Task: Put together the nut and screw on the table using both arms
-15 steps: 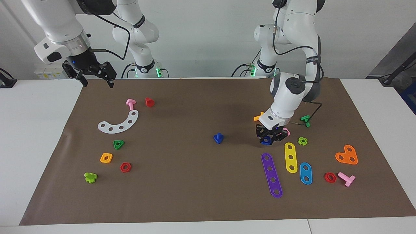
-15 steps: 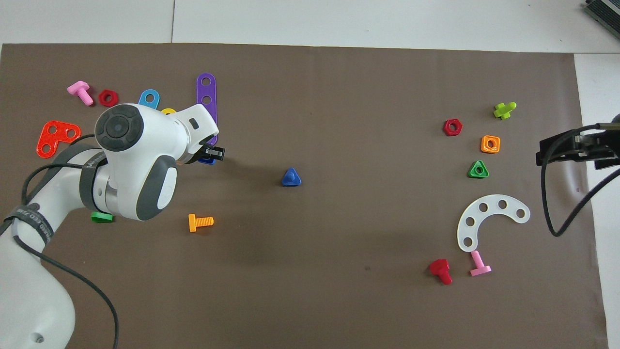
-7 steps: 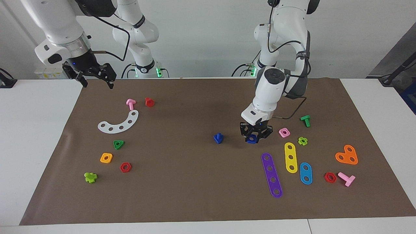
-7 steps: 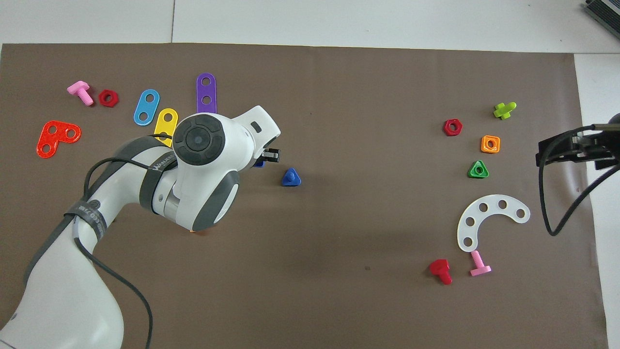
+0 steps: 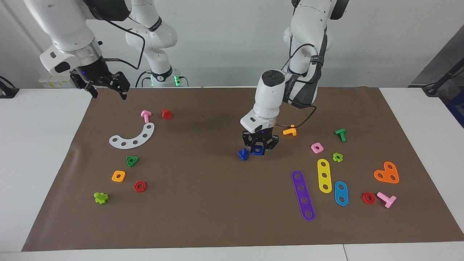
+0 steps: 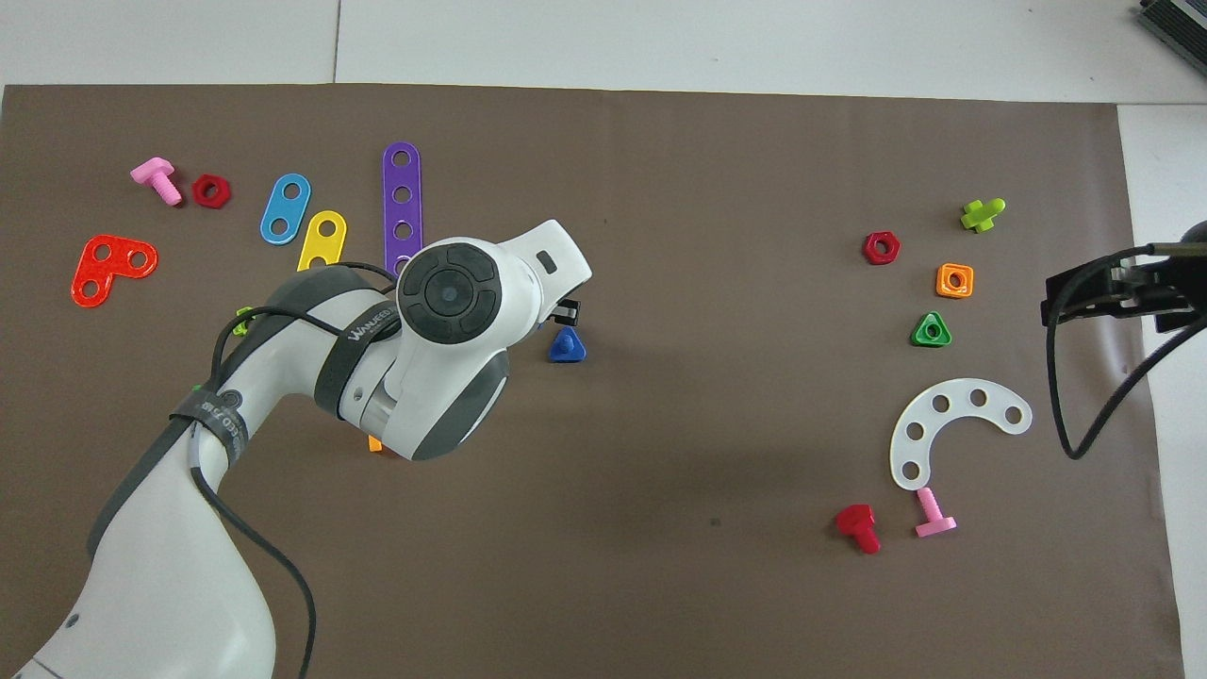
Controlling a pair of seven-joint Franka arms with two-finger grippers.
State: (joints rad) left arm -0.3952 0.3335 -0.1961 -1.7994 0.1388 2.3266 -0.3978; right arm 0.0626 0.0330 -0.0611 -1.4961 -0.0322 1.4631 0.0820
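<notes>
The dark-blue screw (image 5: pixel 243 154) stands head down, shaft up, on the brown mat (image 5: pixel 217 203) near the table's middle; it also shows in the overhead view (image 6: pixel 567 346). My left gripper (image 5: pixel 259 148) is shut on the dark-blue nut (image 5: pixel 257 149) and holds it low over the mat, just beside the screw toward the left arm's end. In the overhead view the left arm's wrist hides the nut, and only a finger (image 6: pixel 568 307) shows. My right gripper (image 5: pixel 106 87) is open and empty, up over the mat's edge at the right arm's end, waiting.
Toward the left arm's end lie an orange bolt (image 5: pixel 290 131), pink square nut (image 5: pixel 317 147), purple strip (image 5: pixel 303 195), yellow strip (image 5: pixel 324 175) and light-blue strip (image 5: pixel 341 193). Toward the right arm's end lie a white curved strip (image 5: pixel 132 137), green triangular nut (image 5: pixel 132 161) and red bolt (image 5: pixel 166 114).
My left gripper has carried the dark-blue nut from beside the pink nut toward the table's middle, ending next to the screw. The right arm has barely moved.
</notes>
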